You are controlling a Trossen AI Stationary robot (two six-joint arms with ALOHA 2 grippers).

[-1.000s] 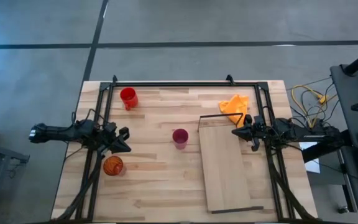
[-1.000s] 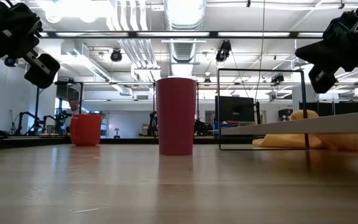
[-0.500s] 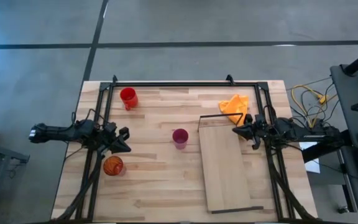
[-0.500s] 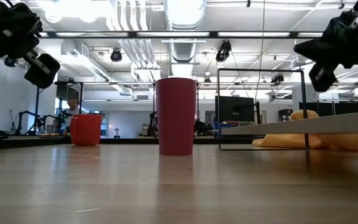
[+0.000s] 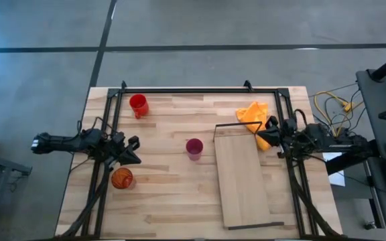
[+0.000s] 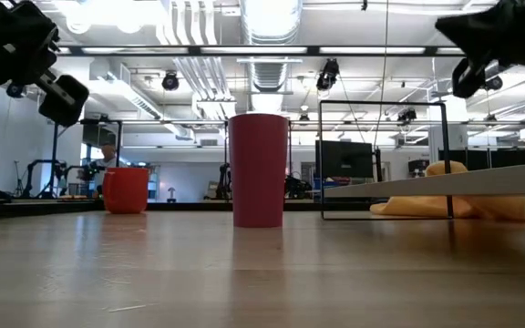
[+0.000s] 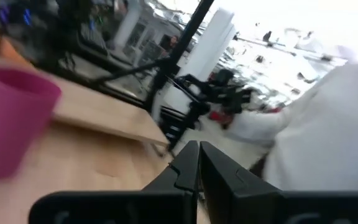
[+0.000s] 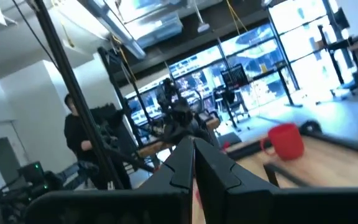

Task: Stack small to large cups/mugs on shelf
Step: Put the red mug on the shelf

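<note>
A striped wooden plank table carries a paler, smoother wooden shelf, a soft crumpled orange cloth, a translucent orange cup and a matt magenta cup.

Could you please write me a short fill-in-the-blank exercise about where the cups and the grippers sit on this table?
1. The shelf carries ____ cups.
2. The cup nearest the shelf is the ____ cup.
3. The orange-red cup stands closest to the ____ gripper.
4. The right gripper hovers beside the orange ____.

Missing words: no; magenta; left; cloth
</note>
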